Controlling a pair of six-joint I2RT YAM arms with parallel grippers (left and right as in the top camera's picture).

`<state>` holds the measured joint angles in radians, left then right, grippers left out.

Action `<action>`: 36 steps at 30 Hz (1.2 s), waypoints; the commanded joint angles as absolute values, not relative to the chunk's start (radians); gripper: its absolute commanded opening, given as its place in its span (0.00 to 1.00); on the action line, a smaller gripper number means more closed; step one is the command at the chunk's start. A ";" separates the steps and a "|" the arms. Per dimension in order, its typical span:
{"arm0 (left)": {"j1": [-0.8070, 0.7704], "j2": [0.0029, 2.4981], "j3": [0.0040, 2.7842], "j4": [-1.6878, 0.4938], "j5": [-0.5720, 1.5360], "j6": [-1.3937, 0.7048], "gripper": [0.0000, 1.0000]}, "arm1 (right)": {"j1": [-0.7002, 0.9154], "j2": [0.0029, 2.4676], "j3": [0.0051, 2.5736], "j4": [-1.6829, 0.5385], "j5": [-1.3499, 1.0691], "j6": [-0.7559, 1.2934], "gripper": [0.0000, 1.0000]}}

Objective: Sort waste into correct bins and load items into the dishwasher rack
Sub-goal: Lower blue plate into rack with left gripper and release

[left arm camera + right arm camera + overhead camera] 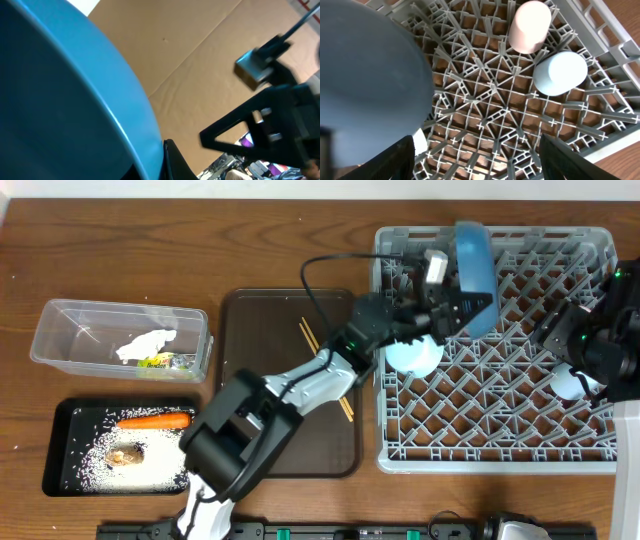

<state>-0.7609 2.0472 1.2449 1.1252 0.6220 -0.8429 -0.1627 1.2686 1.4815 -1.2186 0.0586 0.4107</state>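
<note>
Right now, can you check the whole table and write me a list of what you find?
surface: wooden table.
job's things: blue plate held on edge at the far side of the grey rack; pale blue bowl, pink cup and pale blue cup in the rack; chopsticks on the brown tray; napkin and wrapper in the clear tub; carrot, food lump and rice in the black tray.
clutter: nothing seen.
claws: left claw shut on the plate; right claw open, empty, above the rack.
cables: black cable loops above the left arm.
surroundings: brown cardboard-like sheets.
</note>
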 commanded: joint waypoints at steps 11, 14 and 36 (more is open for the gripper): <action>-0.752 2.144 1.274 1.138 0.587 -0.897 0.12 | -0.172 1.261 1.486 -1.232 0.082 0.422 0.72; -0.752 2.144 1.274 1.137 0.589 -0.896 0.30 | -0.172 1.261 1.486 -1.237 0.082 0.422 0.72; -0.641 2.141 1.274 0.834 0.670 -0.785 0.72 | -0.172 1.261 1.486 -1.248 0.083 0.413 0.73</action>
<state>-0.6643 2.1376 1.2594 0.8471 0.6498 -0.8349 -0.1627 1.2686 1.4815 -1.2457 0.0685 0.4103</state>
